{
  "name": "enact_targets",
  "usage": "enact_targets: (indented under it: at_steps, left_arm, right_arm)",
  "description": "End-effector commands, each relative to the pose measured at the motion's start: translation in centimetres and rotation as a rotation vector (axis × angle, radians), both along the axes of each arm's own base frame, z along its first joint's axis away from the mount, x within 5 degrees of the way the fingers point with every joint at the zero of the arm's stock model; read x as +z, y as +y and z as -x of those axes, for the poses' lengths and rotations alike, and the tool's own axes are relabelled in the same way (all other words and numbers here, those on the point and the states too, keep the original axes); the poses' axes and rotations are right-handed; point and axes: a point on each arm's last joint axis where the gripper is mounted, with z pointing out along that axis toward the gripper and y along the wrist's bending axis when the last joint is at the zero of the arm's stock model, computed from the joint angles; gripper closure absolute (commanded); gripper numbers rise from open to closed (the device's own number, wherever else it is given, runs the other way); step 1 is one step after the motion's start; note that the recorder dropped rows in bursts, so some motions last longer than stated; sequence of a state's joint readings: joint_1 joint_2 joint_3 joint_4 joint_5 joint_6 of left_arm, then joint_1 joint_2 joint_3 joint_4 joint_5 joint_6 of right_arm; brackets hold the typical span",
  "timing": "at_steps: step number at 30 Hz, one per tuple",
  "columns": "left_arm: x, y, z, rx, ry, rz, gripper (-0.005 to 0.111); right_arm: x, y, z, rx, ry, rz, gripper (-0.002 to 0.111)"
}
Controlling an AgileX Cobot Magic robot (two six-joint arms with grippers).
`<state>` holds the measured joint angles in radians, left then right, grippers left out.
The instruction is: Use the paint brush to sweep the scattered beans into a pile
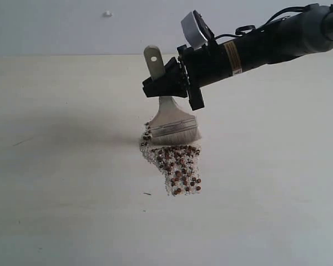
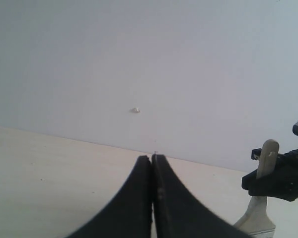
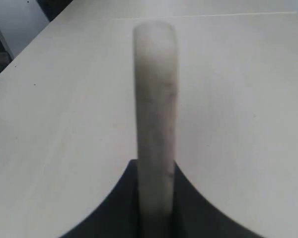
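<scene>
The paint brush stands upright on the table, cream bristles pressed down at the far end of the beans. The reddish-brown beans, mixed with whitish crumbs, lie as one loose flat patch running from the bristles toward the front; no compact pile is in view. My right gripper is shut on the wooden handle, below its holed tip. The right wrist view shows only the handle between the fingers. My left gripper is shut and empty, well off to the side, with the brush at its view's edge.
The pale table spreads wide on all sides of the beans. A few stray specks lie left of the patch. A white wall with a small knob rises behind. The table's edge and a dark gap show in the right wrist view.
</scene>
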<state>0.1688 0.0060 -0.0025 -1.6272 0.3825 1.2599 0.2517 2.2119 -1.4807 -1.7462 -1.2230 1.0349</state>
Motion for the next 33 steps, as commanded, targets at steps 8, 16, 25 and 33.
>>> enact_targets:
  at_steps: [8,16,25,33]
  left_arm:
    - [-0.1,-0.1,0.1,-0.009,-0.004,-0.004,0.107]
    - [-0.1,-0.1,0.1,-0.009,-0.004,-0.004,0.107]
    - [-0.1,-0.1,0.1,-0.009,-0.004,-0.004,0.107]
    - [-0.1,-0.1,0.1,-0.009,-0.004,-0.004,0.107]
  right_arm:
    - [1.9,0.1,-0.2,-0.014,-0.05,-0.034,0.108]
    - [5.3,0.0,0.4,-0.011,-0.135,-0.055,0.108]
    - [5.7,0.3,-0.7,-0.082,-0.273,-0.215,0.108]
    - [2.8,1.1,-4.7,-0.172,-0.26,-0.227,0.108]
